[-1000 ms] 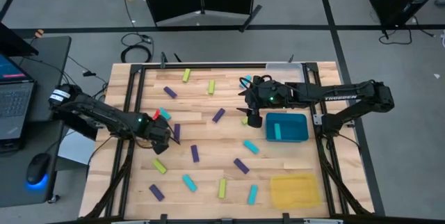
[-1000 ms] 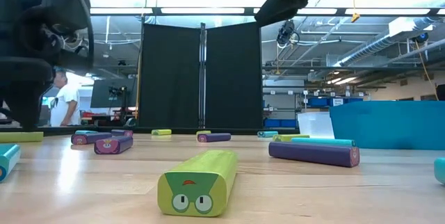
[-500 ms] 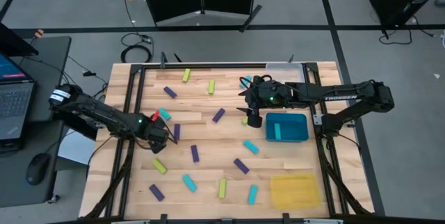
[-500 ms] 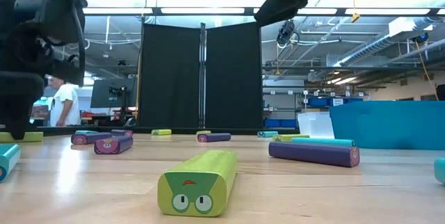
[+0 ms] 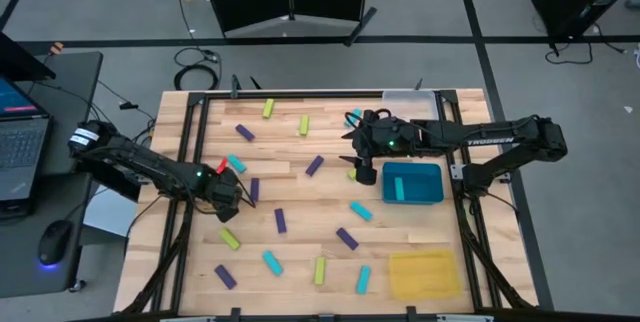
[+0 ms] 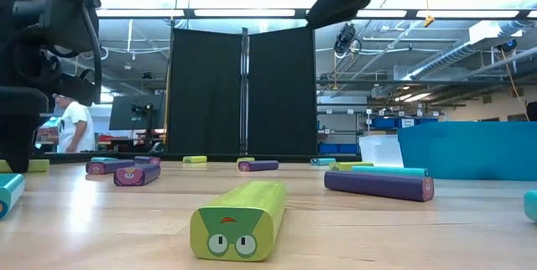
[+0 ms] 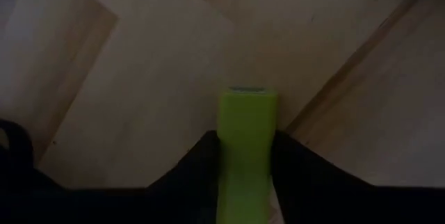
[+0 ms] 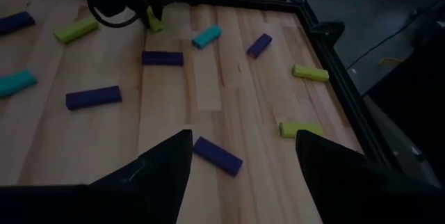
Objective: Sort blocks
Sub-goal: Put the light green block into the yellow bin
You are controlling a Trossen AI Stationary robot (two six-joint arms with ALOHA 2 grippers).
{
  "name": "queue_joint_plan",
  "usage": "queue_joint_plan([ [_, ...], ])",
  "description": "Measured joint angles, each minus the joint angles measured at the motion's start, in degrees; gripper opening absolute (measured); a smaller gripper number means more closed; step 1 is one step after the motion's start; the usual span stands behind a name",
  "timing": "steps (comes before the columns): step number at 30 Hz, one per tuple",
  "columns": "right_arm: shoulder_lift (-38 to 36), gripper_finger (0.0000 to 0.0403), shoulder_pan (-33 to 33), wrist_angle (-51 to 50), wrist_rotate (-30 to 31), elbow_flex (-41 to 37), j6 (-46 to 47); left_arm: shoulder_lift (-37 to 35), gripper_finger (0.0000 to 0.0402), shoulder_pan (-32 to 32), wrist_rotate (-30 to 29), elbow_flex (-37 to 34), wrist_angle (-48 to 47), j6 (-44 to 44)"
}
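Left gripper [image 7: 245,175] pinches a yellow-green block [image 7: 246,137] (table's left side); right gripper [image 8: 240,158] hovers, fingers spread, near teal tray [image 5: 412,183]

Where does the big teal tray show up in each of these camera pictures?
High view: the teal tray lies right of centre, just beside the right gripper.
Low view: its wall rises at the far right.
Left wrist view: not in it.
Right wrist view: not in it.
Shared landmark: the wooden table.
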Motion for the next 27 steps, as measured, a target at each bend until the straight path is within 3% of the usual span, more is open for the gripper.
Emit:
queue_joint_plan([
  [8, -1.5, 0.0268, 1.5, 0.4, 0.5, 0.0, -1.5, 0.2, 0.0103, -0.1, -1.9, 1.0, -0.1, 1.7],
  [12, -5.2, 0.0268, 2.9, 1.9, 1.2, 0.0, -1.7, -0.2, 0.0103, 0.1, -8.7, 6.3, 3.0, 5.3],
  [15, -9.3, 0.0268, 4.4, 3.1, 3.5, 0.0, -2.4, 0.1, 0.0103, 0.0, -10.5, 10.5, 7.7, 11.5],
  [22, -18.0, 0.0268, 7.2, 7.1, 5.5, 0.0, -2.6, 2.4, 0.0103, 1.1, -12.9, 17.9, 38.5, 30.8],
  [27, -22.2, 0.0268, 8.6, 12.3, 5.5, 0.0, -1.7, 13.0, 0.0103, 2.6, -7.3, 23.2, 59.0, 40.6],
])
